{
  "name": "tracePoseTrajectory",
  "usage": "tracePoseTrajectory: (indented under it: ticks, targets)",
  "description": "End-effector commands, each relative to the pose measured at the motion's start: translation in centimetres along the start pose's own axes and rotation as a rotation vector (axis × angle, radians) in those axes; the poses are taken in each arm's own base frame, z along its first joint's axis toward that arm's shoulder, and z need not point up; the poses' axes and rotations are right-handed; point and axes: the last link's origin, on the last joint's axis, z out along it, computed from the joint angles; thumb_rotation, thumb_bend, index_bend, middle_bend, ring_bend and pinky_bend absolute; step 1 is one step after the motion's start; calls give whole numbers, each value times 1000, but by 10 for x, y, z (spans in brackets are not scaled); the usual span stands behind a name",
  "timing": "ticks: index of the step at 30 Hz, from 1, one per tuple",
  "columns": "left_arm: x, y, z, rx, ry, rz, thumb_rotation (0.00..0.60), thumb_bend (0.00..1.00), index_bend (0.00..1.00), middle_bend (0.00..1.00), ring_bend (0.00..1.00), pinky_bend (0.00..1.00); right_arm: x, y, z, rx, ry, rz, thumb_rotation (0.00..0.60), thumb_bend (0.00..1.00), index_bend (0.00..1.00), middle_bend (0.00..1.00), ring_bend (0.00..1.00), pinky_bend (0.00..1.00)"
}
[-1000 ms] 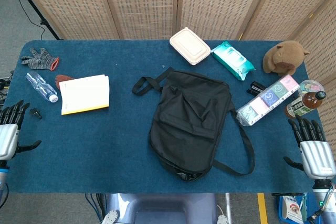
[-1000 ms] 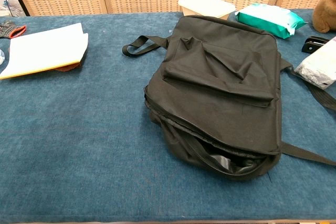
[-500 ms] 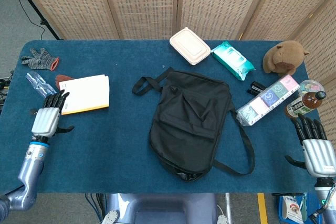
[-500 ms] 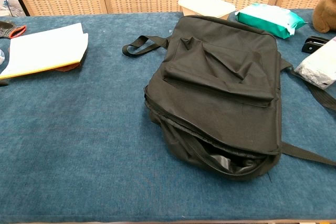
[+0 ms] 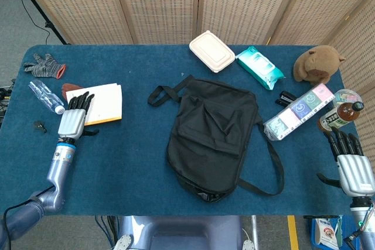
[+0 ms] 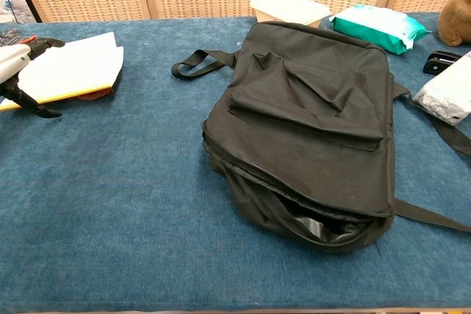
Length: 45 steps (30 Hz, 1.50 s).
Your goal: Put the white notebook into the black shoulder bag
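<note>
The white notebook [image 5: 101,103] [image 6: 73,68] lies flat at the table's left, a yellow edge along its near side. My left hand [image 5: 74,119] [image 6: 16,70] hovers over the notebook's near-left corner with fingers spread, holding nothing. The black shoulder bag [image 5: 212,133] [image 6: 309,134] lies in the middle, its near end unzipped and gaping. My right hand [image 5: 351,167] stays at the table's right front corner, fingers spread and empty; the chest view does not show it.
A clear bottle [image 5: 46,96], a grey glove [image 5: 42,65] and a small black bit [image 5: 38,126] lie left of the notebook. A lunch box [image 5: 211,50], wipes pack [image 5: 259,67], plush toy [image 5: 317,62], packet strip [image 5: 298,111] and brown bottle [image 5: 340,115] lie behind and right.
My left hand has travelled from the table's left edge rightward and forward to the notebook's near-left corner. The right hand has barely moved.
</note>
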Motion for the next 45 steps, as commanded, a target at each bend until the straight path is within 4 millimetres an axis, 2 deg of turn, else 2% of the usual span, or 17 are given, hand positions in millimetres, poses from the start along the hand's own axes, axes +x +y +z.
tracePoseTrajectory:
  ticks: [1, 11, 14, 16, 19, 21, 26, 29, 39, 45]
  targets:
    - [-7, 6, 6, -3, -9, 3, 600, 0, 0, 0, 0, 0, 0, 0, 0, -1, -2, 4, 600, 0, 0, 0, 0, 0]
    - [-5, 15, 21, 4, 49, 26, 600, 24, 0, 0, 0, 8, -1, 2, 1, -9, -13, 18, 600, 0, 0, 0, 0, 0]
    - [-3, 15, 23, 8, 70, 36, 600, 82, 1, 0, 0, 100, -1, 2, 1, -9, -17, 20, 600, 0, 0, 0, 0, 0]
    - [-3, 15, 23, 9, 81, 47, 600, 113, 43, 1, 2, 166, -1, 2, 1, -10, -19, 22, 600, 0, 0, 0, 0, 0]
    - [-2, 15, 24, 9, 94, 58, 600, 136, 204, 77, 62, 204, -2, 2, 1, -8, -21, 24, 600, 0, 0, 0, 0, 0]
    - [-2, 14, 23, 6, 104, 76, 600, 150, 315, 174, 165, 258, -2, 1, 1, -5, -23, 26, 600, 0, 0, 0, 0, 0]
    - [-1, 14, 21, -2, 128, 96, 600, 227, 449, 286, 332, 428, -2, 0, 0, -1, -24, 26, 600, 0, 0, 0, 0, 0]
    - [0, 13, 19, -3, 141, 92, 600, 258, 518, 343, 395, 503, -2, 0, 0, 1, -25, 26, 600, 0, 0, 0, 0, 0]
    - [5, 6, 18, -6, 167, 88, 600, 425, 696, 494, 540, 634, -6, -4, -3, 18, -52, 21, 600, 0, 0, 0, 0, 0]
    - [17, 4, 23, -20, 201, 95, 600, 488, 741, 540, 591, 693, -11, -9, -6, 58, -132, 30, 600, 0, 19, 0, 0, 0]
